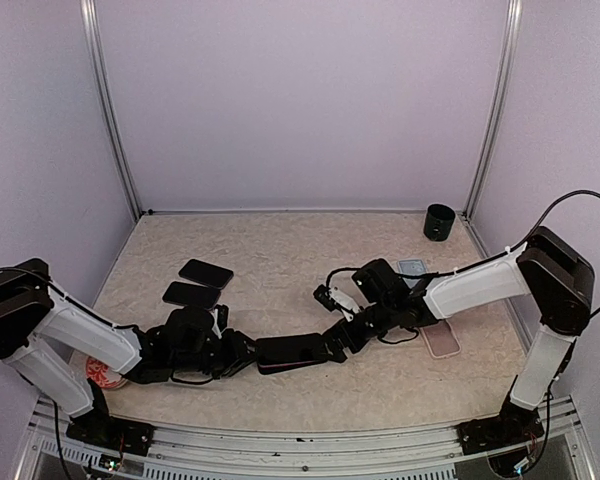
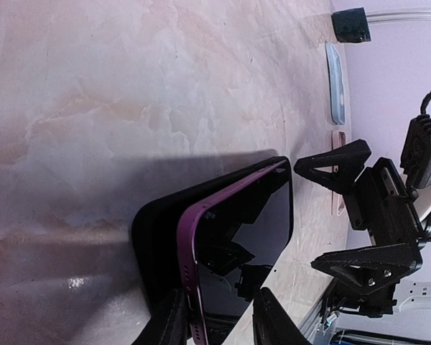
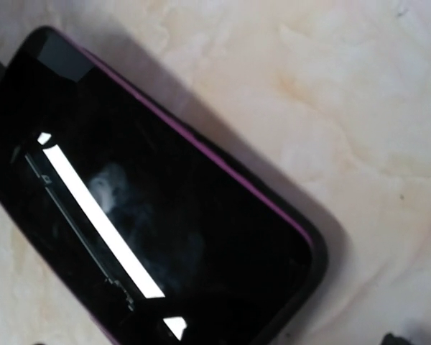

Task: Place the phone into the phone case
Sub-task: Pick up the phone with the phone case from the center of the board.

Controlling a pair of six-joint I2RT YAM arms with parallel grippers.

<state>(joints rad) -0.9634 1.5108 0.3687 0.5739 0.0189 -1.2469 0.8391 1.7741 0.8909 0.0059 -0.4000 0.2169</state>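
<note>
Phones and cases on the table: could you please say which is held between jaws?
The black phone with the purple edge, between the jaws of the left gripper; the two black slabs and the clear case lie free.

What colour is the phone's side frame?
The phone has a purple frame, clearest in the left wrist view.
</note>
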